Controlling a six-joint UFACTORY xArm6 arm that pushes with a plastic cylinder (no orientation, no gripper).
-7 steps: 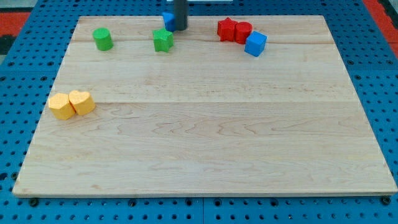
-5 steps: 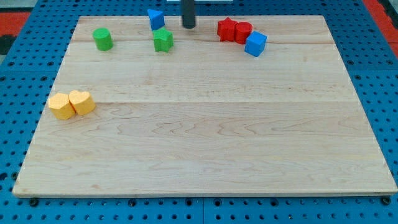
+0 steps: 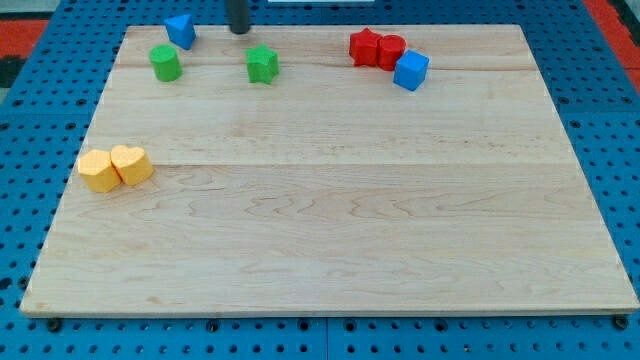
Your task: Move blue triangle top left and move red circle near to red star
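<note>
The blue triangle (image 3: pixel 181 29) lies near the board's top edge at the view's upper left, just above the green cylinder (image 3: pixel 165 62). My tip (image 3: pixel 239 31) is at the top edge, a short way to the right of the blue triangle and apart from it. The red star (image 3: pixel 365 47) and the red circle (image 3: pixel 391 50) sit side by side, touching, at the view's upper right.
A blue cube (image 3: pixel 410 70) rests against the lower right of the red circle. A green star (image 3: pixel 263 65) is below my tip. Two yellow blocks (image 3: pixel 115 167) sit together at the left edge of the wooden board (image 3: pixel 330 200).
The blue triangle has slid left along the top edge, from above the green star to above the green cylinder. My tip has moved left after it.
</note>
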